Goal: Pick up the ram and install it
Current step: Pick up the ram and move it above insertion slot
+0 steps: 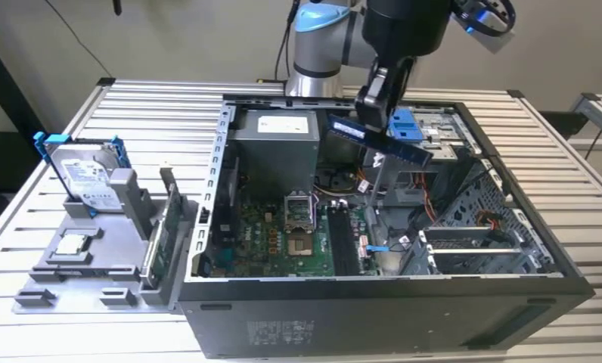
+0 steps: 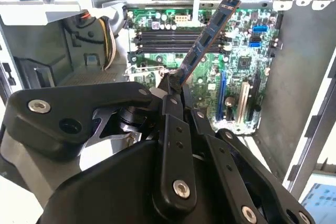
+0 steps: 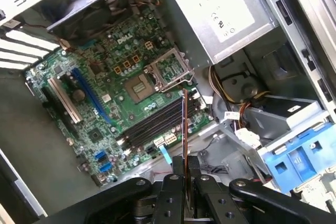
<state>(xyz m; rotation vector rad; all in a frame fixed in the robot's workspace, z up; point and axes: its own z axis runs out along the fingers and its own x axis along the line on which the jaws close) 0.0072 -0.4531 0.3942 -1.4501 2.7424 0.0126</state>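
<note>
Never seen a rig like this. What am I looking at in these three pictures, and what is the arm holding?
This is one robot arm working over an open computer case that lies on a slatted metal table. The exterior view comes from a camera off the arm; both wrist views come from cameras riding on the arm, looking past its gripper into the case. The gripper is shut on the ram, a slim memory stick, held tilted in the air above the motherboard, not seated in the memory slots. On the exterior view's left, a grey stand holds a hard drive and a green card.
</note>
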